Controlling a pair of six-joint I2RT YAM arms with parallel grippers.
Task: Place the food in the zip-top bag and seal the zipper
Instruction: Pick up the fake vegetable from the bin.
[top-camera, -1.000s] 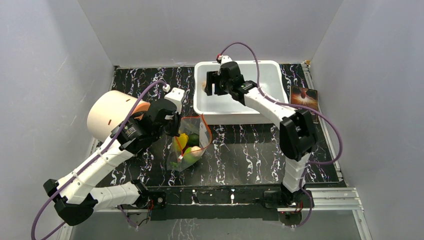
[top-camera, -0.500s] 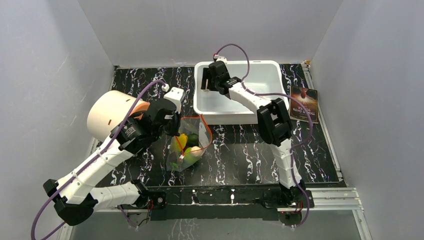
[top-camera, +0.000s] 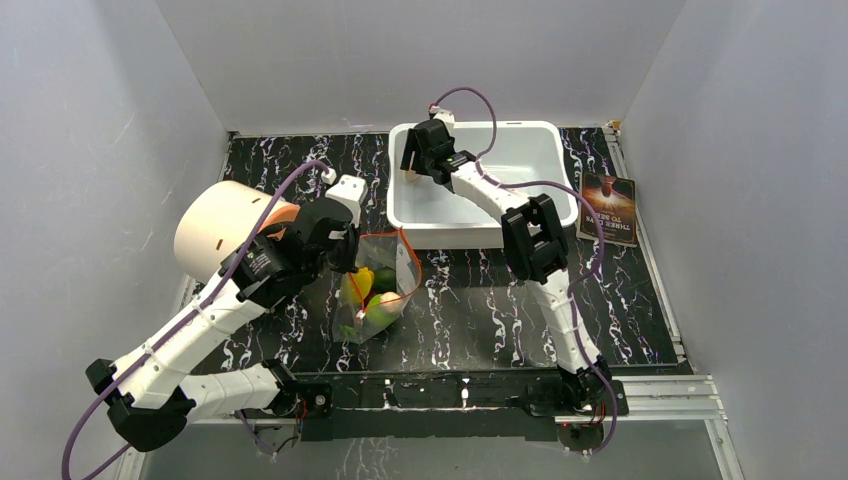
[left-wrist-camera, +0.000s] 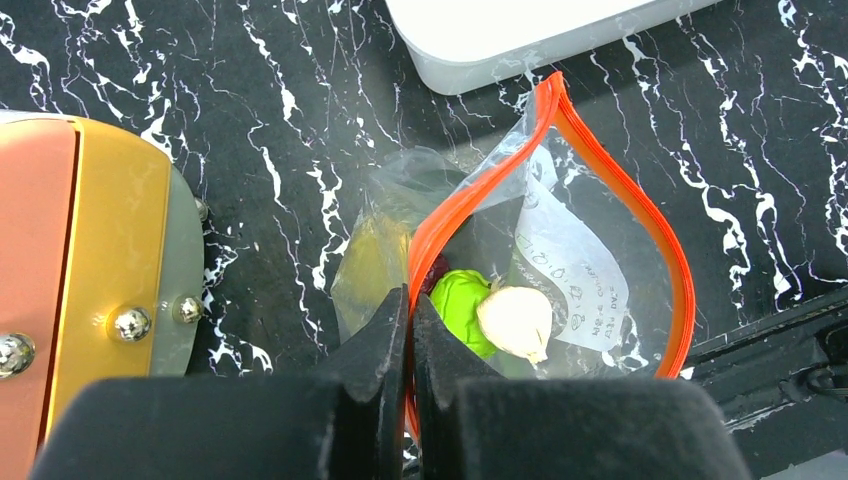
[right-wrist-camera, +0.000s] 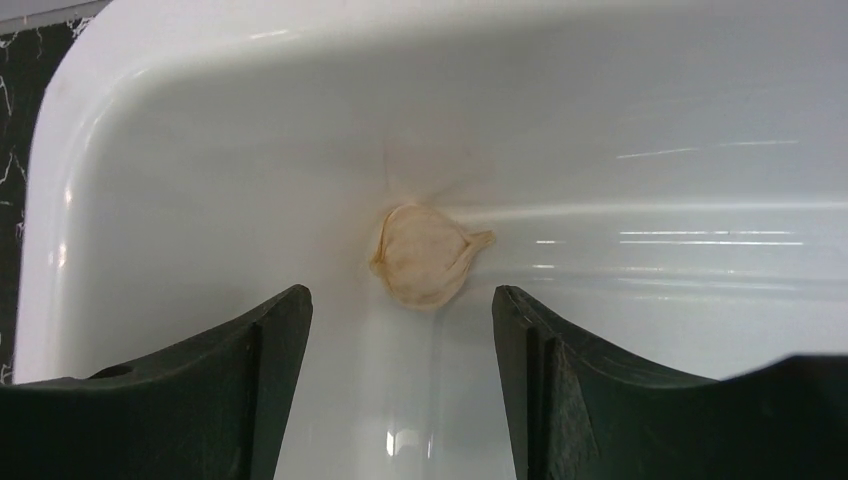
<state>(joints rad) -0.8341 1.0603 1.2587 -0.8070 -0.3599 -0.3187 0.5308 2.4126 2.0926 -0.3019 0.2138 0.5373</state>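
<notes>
Pinching, left gripper (left-wrist-camera: 410, 318): the two black fingers are pressed together on the zipper (left-wrist-camera: 445, 210), whose red-orange strip runs out from between them. The grip holds one lip of the zip-top bag (left-wrist-camera: 390, 200).
Zip-top bag: sits just beyond and below the left fingertips. Its mouth is spread into a teardrop loop whose far point comes near the white tub (left-wrist-camera: 520, 40) without touching it. The white label patch (left-wrist-camera: 575, 270) is on the wall away from the fingers.
Food in the bag: the lime (left-wrist-camera: 460, 305) lies just ahead of the left fingertips, and the bagged garlic bulb (left-wrist-camera: 515, 318) touches it on the side away from them. A dark red-purple scrap shows at the lime's edge, too little to name. The top camera shows a yellow bell pepper (top-camera: 366, 279) lower in the bag, with green fruit beneath it of an unclear kind.
Right gripper (right-wrist-camera: 400, 300): fingers spread wide with nothing between them, reaching down into a corner of the tub.
Loose garlic bulb (right-wrist-camera: 425, 255): lies where the tub's floor meets its wall, just ahead of the gap between the right fingers. It touches neither finger and is closer to one than the other.
Tub: surrounds the right gripper and lies past the bag from the left gripper.
Table (top-camera: 470, 300): a black marbled surface under the bag and tub.
Cream cylinder (top-camera: 215, 230): behind the left gripper, beside its arm.
Booklet (top-camera: 607, 207): well apart from the right gripper, on the tub's opposite side.
</notes>
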